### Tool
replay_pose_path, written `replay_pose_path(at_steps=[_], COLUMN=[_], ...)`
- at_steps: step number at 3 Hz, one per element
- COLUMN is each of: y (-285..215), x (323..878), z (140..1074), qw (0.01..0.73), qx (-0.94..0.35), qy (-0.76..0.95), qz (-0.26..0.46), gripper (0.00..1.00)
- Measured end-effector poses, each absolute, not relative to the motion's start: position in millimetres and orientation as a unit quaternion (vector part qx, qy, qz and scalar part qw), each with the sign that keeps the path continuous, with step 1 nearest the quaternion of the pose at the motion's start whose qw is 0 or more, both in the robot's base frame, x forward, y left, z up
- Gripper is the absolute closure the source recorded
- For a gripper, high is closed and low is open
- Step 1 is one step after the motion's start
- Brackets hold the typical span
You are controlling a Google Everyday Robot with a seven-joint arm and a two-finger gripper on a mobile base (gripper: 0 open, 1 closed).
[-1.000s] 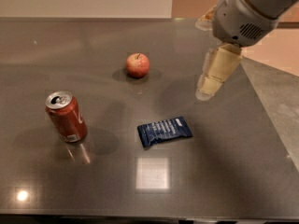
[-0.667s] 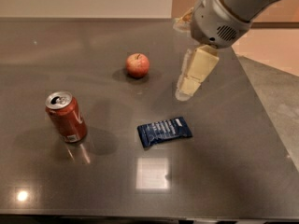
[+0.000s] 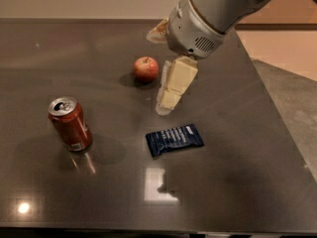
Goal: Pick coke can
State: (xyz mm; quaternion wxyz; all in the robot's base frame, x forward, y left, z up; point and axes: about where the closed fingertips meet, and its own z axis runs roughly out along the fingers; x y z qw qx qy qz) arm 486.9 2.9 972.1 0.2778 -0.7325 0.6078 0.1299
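End effector (image 3: 167, 100) hangs over mid-bench, angled down and to the left from grey wrist housing (image 3: 193, 31) entering at top right. Apart or together: fully apart. Nothing seen in its grasp. Tip sits just right of apple (image 3: 146, 69) and above blue packet (image 3: 174, 140) in view, apparently clear of both.

Coke can (image 3: 70, 124) upright on left part of bench (image 3: 237, 182), silver top and tab up, not gripped, well apart from end effector. Faint reflection on glossy surface just below it.

Apple further back, between can and end effector. Packet lying flat near centre, right of can.

Edges: far edge against pale wall at top, right edge running diagonally down to the right, near edge along bottom of view. Bare bench between can and packet, also left of and in front of can. Bright light reflections on front area.
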Motion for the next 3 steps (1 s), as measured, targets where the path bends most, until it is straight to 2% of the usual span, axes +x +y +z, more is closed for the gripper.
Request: replay_pose_path(at_steps=[3], y=[87.7], x=[468.9], z=[941.6], qw=[0.274], qx=[-0.762], qy=[0.562], qz=[0.172], gripper=[0.0])
